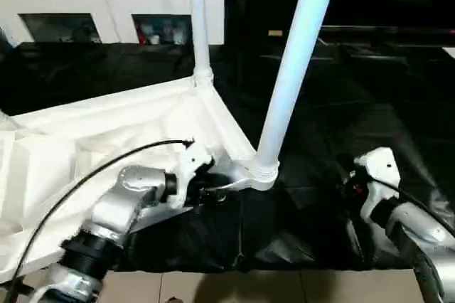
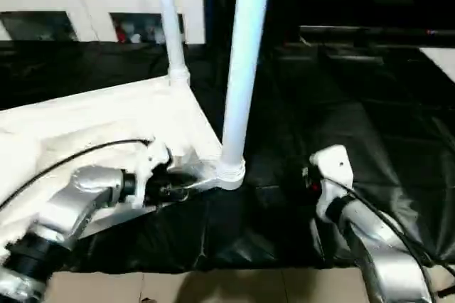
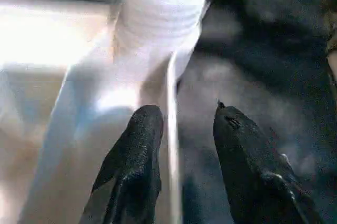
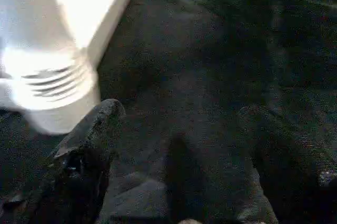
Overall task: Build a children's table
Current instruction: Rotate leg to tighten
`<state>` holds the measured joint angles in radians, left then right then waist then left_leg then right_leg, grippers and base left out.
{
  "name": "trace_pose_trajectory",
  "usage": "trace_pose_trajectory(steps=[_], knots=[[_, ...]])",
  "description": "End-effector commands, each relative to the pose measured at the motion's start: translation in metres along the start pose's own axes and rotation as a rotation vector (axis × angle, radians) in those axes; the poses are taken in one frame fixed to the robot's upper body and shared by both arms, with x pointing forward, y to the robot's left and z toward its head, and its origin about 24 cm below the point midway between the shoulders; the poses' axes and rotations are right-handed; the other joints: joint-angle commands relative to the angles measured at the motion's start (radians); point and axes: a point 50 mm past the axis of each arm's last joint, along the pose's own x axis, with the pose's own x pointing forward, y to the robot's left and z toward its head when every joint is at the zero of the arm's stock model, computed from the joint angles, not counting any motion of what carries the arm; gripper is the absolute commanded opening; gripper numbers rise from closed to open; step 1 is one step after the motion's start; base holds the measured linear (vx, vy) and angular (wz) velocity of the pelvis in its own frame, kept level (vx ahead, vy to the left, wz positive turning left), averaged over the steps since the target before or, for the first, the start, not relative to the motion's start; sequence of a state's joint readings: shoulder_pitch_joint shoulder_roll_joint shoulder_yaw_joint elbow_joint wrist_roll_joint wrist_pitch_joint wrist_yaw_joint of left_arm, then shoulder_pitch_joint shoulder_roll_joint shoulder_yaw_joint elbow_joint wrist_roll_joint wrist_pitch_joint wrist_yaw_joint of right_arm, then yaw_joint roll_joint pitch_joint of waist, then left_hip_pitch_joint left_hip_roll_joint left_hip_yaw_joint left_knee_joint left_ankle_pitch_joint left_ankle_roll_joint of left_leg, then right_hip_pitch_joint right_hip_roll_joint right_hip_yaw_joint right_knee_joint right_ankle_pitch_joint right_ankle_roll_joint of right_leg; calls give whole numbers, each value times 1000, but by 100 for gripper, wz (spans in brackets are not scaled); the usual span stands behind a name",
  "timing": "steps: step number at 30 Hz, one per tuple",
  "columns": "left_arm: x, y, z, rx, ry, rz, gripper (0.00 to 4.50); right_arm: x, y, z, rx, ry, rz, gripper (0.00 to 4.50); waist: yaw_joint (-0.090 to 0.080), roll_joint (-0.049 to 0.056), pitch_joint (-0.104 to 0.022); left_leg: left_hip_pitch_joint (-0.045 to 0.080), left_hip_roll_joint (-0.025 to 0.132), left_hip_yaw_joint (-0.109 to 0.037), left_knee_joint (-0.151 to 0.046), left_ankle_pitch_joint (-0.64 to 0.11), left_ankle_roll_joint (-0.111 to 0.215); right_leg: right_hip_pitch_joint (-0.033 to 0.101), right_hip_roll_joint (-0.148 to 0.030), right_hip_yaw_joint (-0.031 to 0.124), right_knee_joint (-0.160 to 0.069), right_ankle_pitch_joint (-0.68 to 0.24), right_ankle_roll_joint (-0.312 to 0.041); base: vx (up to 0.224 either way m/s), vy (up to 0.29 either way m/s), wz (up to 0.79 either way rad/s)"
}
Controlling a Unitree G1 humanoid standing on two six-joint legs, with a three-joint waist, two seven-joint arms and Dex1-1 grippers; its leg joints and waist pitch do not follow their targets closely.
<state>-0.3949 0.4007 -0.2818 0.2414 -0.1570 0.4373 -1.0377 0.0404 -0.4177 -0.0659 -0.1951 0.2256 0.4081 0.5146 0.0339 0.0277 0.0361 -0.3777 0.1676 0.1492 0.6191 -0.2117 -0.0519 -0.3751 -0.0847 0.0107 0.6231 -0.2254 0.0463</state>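
White plastic marks the children's table [image 1: 121, 139], which lies upside down on the black-sheeted work table [image 1: 341, 139], ribbed underside facing up. Taking its near corner socket [image 1: 259, 173] as the landmark: a long tubular leg [image 1: 295, 61] stands seated in that socket and leans slightly away from upright. Along the tabletop's edge, at the next socket farther from the robot, a second leg [image 1: 199, 18] rises straight up.

Just beside the near corner socket, on the tabletop side, sits the left gripper [image 3: 181, 129]. Its two black fingers [image 3: 137, 155] stand a moderate way apart, straddling the thin white rim of the tabletop that runs into the socket; whether the pads touch that rim cannot be told. Nothing is carried in them.

On the other side of the socket, near it but apart, hangs the right gripper [image 4: 189, 129] over bare black sheet. Its fingers [image 4: 89, 145] are spread wide and hold nothing, and the ribbed collar of the seated leg shows just beyond one fingertip.

Well beyond the socket, past the far edge of the black sheet, stands a white glass-door cabinet [image 1: 106, 11]. Behind its panes are some small coloured things, too dim to name, and a grey bundle lies on its top.
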Motion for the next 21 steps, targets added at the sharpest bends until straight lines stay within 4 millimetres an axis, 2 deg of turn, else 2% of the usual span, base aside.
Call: trace_pose_trajectory(steps=[1, 3, 4, 6, 7, 10, 11, 12, 13, 15, 17, 19, 21], knots=[[0, 4, 1, -4, 38, 23, 183, -1, 4, 3, -8, -3, 34, 392, 1, -1, -48, 15, 33, 0, -84, -151, 47, 35, -30, 8, -67, 13, -283, 0, 0, 0], [-1, 5, 2, 2, 37, 36, 183, 0, 5, 4, -7, -7, 42, 392, 0, -1, -46, 17, 36, 1, -86, -182, 35, 33, -30, 10, -72, -48, -281, 0, 0, 0], [-2, 6, 4, -10, 18, 57, 183, 0, 6, 5, -6, -11, 47, 392, 0, 3, -45, 17, 38, 0, -90, -202, 23, 32, -32, 10, -74, -81, -273, 0, 0, 0], [-3, 7, 5, -18, 3, 75, 183, 1, 7, 6, -8, -13, 59, 392, -1, 2, -45, 16, 38, 1, -91, -205, 18, 31, -31, 10, -74, -83, -270, 0, 0, 0], [-4, 6, 3, -13, 13, 77, 183, 1, 9, 6, -8, -13, 66, 392, 0, -2, -45, 15, 38, 2, -91, -202, 17, 31, -32, 10, -74, -82, -266, 0, 0, 0], [-4, 5, -1, -22, 31, 82, 183, 3, 12, 8, -2, -22, 96, 392, 0, -1, -46, 14, 38, 2, -91, -190, 20, 31, -32, 11, -74, -71, -255, 0, 0, 0], [-4, 5, -2, -21, 33, 80, 155, 3, 12, 8, 1, -24, 99, 392, 0, 0, -45, 13, 38, 2, -91, -188, 21, 29, -31, 11, -74, -67, -255, 0, 0, 0], [-4, 5, -2, -22, 39, 87, 147, 4, 13, 9, -6, -29, 104, 392, 0, 0, -46, 14, 38, 3, -91, -188, 20, 29, -31, 11, -74, -66, -255, 0, 0, 0], [-5, 6, -2, -25, 46, 98, 147, 5, 13, 11, -12, -35, 110, 392, 1, -6, -47, 12, 38, 3, -91, -178, 22, 31, -32, 11, -72, -59, -255, 0, 0, 0], [-5, 5, -3, -26, 48, 89, 125, 6, 13, 13, -2, -48, 124, 417, 1, -6, -45, 12, 38, 3, -91, -177, 25, 29, -31, 11, -74, -60, -254, 0, 0, 0], [-6, 3, -2, -23, 60, 63, 99, 9, 15, 17, 18, -70, 184, 429, 0, -6, -44, 11, 38, 3, -93, -189, 27, 29, -33, 11, -74, -80, -251, 0, 0, 0], [-7, 4, -2, -11, 68, 65, 92, 10, 17, 19, 6, -69, 221, 440, -1, -4, -43, 13, 40, 4, -94, -202, 24, 26, -33, 12, -77, -99, -250, 0, 0, 0], [-7, 2, -1, -1, 77, 38, 66, 13, 19, 20, -14, -69, 260, 450, 1, -4, -44, 14, 40, 4, -94, -193, 21, 26, -33, 11, -76, -90, -250, 0, 0, 0]])
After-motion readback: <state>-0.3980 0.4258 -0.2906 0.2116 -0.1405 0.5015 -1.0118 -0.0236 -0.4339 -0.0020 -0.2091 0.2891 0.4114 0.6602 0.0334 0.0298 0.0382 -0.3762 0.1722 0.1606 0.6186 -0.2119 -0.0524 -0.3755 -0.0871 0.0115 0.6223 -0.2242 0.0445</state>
